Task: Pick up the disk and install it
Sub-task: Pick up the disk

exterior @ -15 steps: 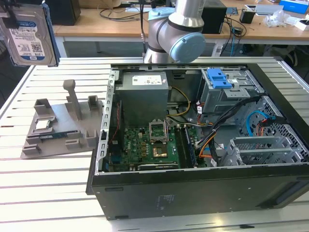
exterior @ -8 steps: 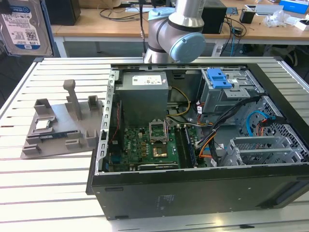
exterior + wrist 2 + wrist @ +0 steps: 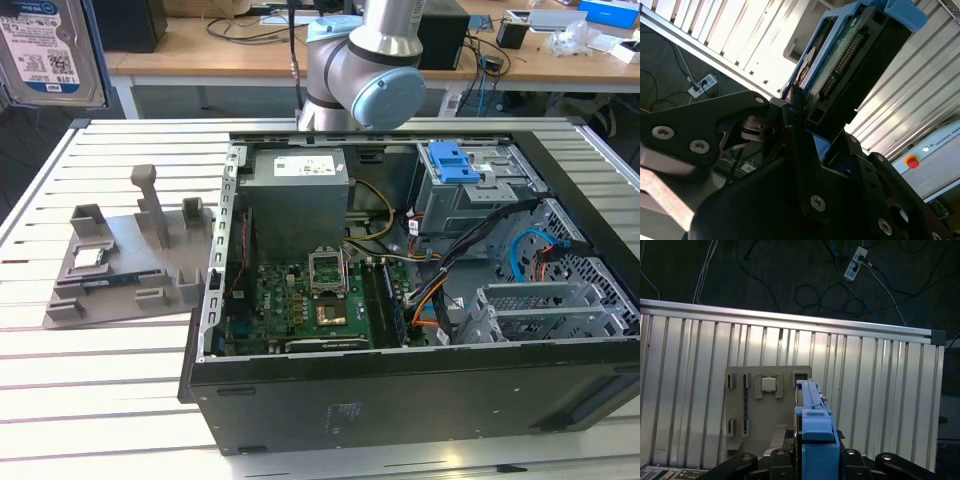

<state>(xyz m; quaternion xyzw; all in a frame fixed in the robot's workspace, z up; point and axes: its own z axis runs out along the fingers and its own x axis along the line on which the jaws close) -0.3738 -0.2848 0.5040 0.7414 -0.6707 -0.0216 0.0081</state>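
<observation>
The claw was clamped on the disk. Its black fingers pressed the blue frame near one end, so the drive stuck out past the claw with its connector edge showing in the second wrist view. In the first wrist view the disk appeared edge-on, held in the air above the slatted table, beside the grey holder. A small square chip sat in one of the holder's pockets. In the exterior view the disk hung high at the exterior view's left, label toward the camera, well apart from the open computer case. The grey holder lay on the table just beside the case, on the exterior view's left. A blue latch piece sat on the drive cage inside the case.
</observation>
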